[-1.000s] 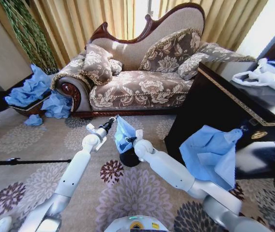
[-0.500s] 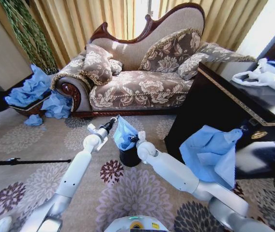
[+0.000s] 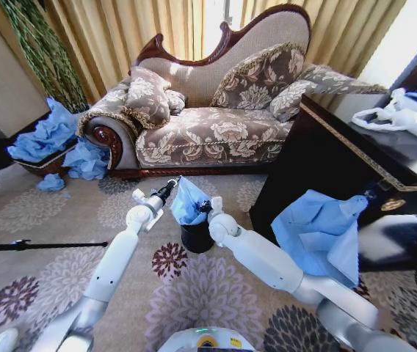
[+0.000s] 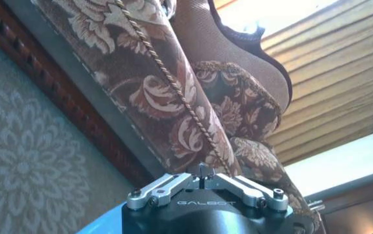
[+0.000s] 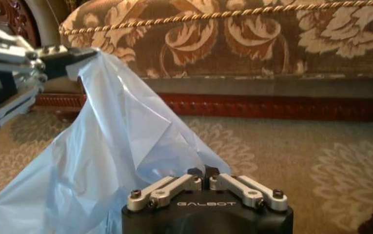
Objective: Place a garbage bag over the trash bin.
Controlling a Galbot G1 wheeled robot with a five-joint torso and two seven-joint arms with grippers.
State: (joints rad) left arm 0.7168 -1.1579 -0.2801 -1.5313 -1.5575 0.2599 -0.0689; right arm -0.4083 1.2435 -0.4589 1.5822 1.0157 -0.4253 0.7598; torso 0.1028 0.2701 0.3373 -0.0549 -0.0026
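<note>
The light-blue garbage bag [image 3: 187, 202] hangs stretched between my two grippers, just above the small black trash bin [image 3: 196, 237] on the carpet in front of the sofa. My left gripper [image 3: 172, 181] is shut on the bag's upper corner, to the left of the bin. My right gripper [image 3: 205, 207] is shut on the bag's other edge, over the bin's right rim. In the right wrist view the garbage bag [image 5: 118, 161] runs from my right gripper [image 5: 206, 173] up to my left gripper [image 5: 75, 57]. In the left wrist view my left gripper [image 4: 203, 172] is shut.
The patterned sofa [image 3: 208, 132] stands close behind the bin. A dark cabinet [image 3: 341, 154] to the right carries a large blue plastic sheet [image 3: 318, 235] and white bags [image 3: 407, 117]. Blue plastic heaps [image 3: 54, 143] lie at far left. A black pole [image 3: 25, 246] crosses the carpet.
My right gripper has drawn its edge of the bag slightly to the right, and the black bin now shows more beneath the bag. The left gripper has held its place.
</note>
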